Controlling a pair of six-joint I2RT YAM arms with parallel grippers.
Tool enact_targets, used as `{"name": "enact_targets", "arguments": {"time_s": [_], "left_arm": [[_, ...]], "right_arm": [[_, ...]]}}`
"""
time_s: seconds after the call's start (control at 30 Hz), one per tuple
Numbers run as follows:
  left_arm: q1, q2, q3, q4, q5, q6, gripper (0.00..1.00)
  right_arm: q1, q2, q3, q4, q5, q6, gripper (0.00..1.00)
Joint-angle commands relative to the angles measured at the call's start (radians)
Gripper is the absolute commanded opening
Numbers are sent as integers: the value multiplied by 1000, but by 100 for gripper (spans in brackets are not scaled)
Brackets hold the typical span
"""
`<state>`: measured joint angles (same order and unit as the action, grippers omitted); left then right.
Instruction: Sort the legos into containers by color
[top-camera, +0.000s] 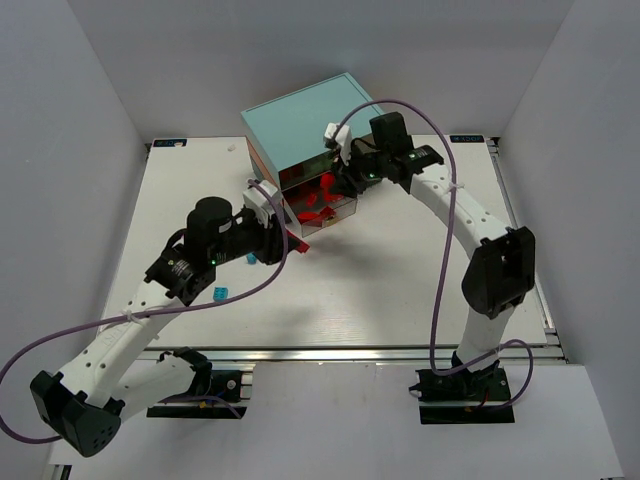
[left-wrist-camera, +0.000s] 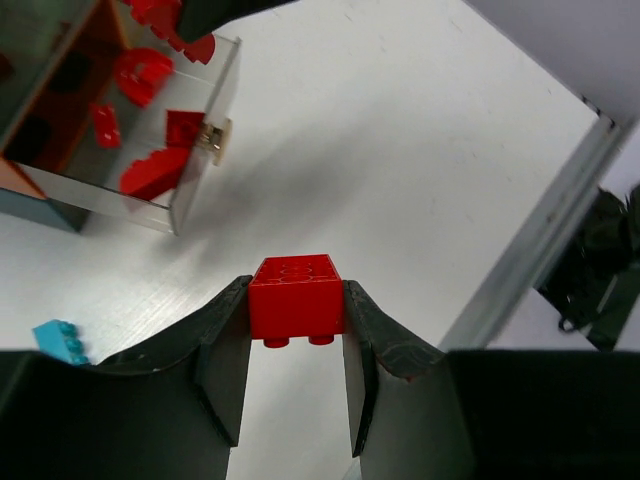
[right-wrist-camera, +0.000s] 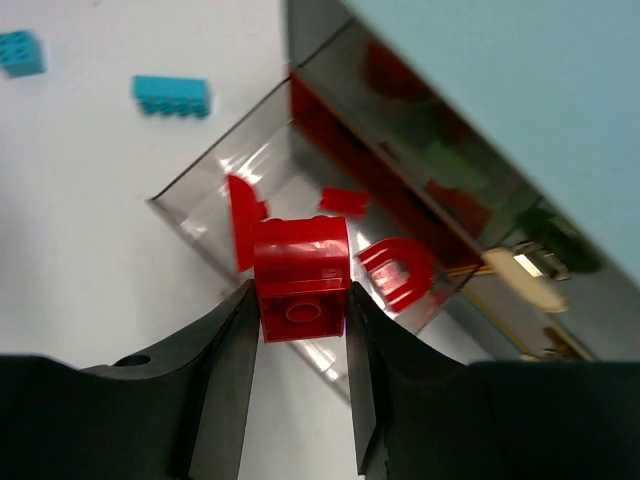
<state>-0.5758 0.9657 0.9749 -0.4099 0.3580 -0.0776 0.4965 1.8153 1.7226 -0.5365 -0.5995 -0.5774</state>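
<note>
A blue brick (top-camera: 220, 293) and a second blue brick (top-camera: 248, 260) lie loose on the table (top-camera: 400, 290) at the left, near each other. Neither is in a drawer, so the blue sort looks not yet begun. Next to them the left jaws are clamped on a red brick (left-wrist-camera: 296, 297), held above bare table just beside the open drawer (right-wrist-camera: 215, 165) and not over it. That clear drawer stands pulled out from the chest (top-camera: 300, 120) and has several red pieces (left-wrist-camera: 152, 172) lying in it, so red is well along. The right jaws are clamped on another red brick (right-wrist-camera: 300, 272), held above the drawer with the pieces below it. I judge that once both held bricks go in, red is done or close to it, and blue is what remains on the table. No green or lilac bricks show on the table. Dim shapes sit behind the chest's clear fronts, but I cannot tell what they are.

For room, the table around the blue bricks is bare, so a reach straight down there looks easy. The tight spot is the middle: both jaws crowd one small drawer, so they had better release one at a time. The drawer's walls are thin and upright, and a brick let go at the rim could tip outside. To the right the table is bare out to its edge, which leaves the right jaws space to draw back.
</note>
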Motion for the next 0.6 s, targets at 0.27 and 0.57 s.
{"name": "enact_targets", "arguments": {"time_s": [0.27, 0.57], "left_arm": [[4, -24, 12, 197, -188, -109, 0], [4, 117, 54, 332, -283, -106, 0]], "right_arm": [[27, 137, 101, 167, 144, 108, 36], [19, 118, 120, 152, 127, 140, 67]]}}
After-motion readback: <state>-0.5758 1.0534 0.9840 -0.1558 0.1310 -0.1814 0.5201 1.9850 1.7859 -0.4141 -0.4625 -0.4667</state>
